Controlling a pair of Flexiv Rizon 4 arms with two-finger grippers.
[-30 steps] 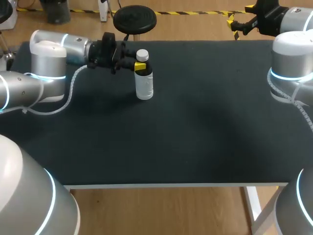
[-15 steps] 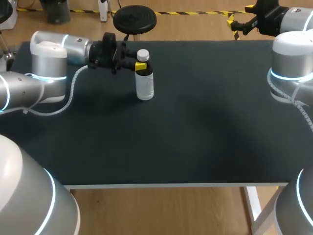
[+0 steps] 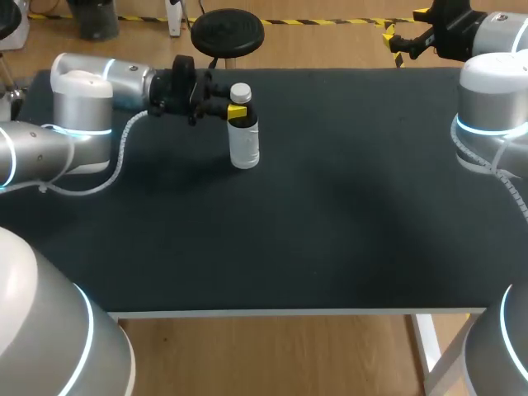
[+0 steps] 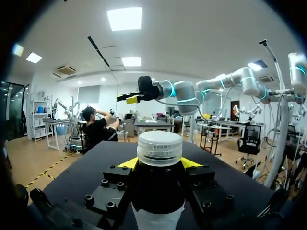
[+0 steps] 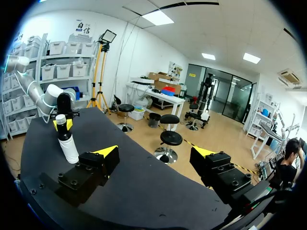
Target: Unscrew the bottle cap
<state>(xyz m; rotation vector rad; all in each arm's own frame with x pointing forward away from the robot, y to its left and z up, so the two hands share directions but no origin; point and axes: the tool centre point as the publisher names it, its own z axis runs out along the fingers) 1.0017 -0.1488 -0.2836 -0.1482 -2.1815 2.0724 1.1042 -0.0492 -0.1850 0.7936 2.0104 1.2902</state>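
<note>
1. Head view: the bottle stands upright on the black table in the upper left of the frame, with its white cap on. The left gripper meets its neck from the left.
2. Left wrist view: both yellow fingertips show, one on each side of the dark neck just below the cap, pinching it.
3. Right wrist view: the right gripper has its fingers spread wide, well apart from the bottle. The head view shows this gripper only small, at the upper right.
</note>
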